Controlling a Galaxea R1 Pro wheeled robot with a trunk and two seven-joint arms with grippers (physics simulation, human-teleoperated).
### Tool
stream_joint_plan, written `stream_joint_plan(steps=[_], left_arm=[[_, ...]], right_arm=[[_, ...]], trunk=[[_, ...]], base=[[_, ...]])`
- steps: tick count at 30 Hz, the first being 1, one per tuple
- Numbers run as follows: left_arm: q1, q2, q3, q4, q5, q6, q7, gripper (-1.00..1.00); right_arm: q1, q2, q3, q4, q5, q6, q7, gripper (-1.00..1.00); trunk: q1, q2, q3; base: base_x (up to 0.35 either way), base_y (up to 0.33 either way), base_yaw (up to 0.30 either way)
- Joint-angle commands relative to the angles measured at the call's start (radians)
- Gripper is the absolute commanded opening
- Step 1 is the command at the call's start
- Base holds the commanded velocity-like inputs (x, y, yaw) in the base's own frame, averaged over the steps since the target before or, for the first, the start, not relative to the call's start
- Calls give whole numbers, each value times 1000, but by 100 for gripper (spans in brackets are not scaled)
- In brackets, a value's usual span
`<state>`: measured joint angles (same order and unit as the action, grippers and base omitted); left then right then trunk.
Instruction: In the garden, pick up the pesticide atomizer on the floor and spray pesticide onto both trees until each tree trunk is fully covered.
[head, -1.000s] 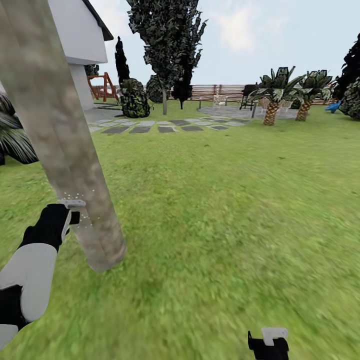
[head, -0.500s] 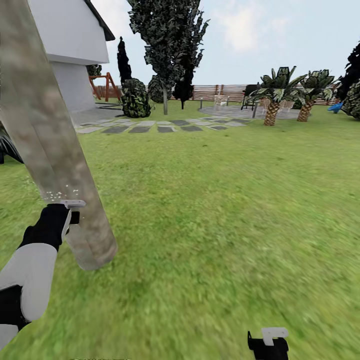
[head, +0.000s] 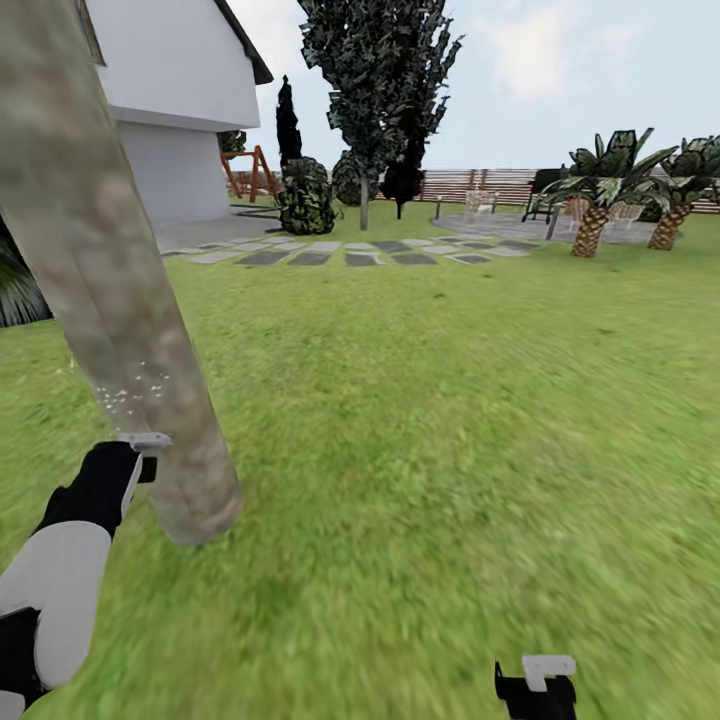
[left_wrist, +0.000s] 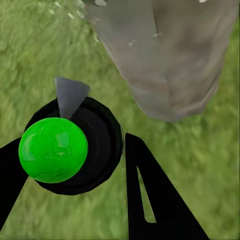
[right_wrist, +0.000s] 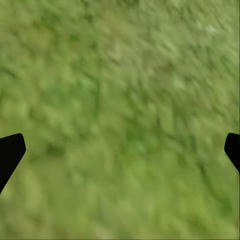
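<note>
The tree trunk (head: 110, 300) is showing mottled pale grey-brown bark flecked with white specks. The atomizer (left_wrist: 75, 147) is showing a glossy green ball on a black body with a grey nozzle. The lawn (head: 450, 420) is showing patchy green.

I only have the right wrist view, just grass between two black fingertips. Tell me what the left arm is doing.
Observer: The left gripper is shut on the pesticide atomizer, a black body with a green ball on top.
Operator: Give me where its nozzle points.
Observer: Its grey nozzle aims toward the tree trunk, close by; white spray specks dot the bark above it.
Operator: Now report my right gripper.
Observer: The right gripper hangs low over the lawn, jaws open, well to the right of the trunk.
</note>
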<state>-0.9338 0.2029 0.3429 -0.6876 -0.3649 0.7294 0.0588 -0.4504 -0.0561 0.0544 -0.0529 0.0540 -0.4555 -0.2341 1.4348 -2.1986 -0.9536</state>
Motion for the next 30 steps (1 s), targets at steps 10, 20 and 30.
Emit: stream_joint_plan(steps=[10,20,30], left_arm=[[18,7,5,0,1,2,7,-100],[61,5,7,1,3,-31,9,-100],[105,-28,15,-12,32,-104,11,-100]], right_arm=[[-1,-1,5,1,6,0,-8,100],[-1,2,6,2,6,0,-8,100],[-1,2,6,2,6,0,-8,100]], trunk=[[0,0,-1],[0,0,-1],[0,0,-1]], base=[[261,-147,3],[153,-240,242],[117,-84,275]])
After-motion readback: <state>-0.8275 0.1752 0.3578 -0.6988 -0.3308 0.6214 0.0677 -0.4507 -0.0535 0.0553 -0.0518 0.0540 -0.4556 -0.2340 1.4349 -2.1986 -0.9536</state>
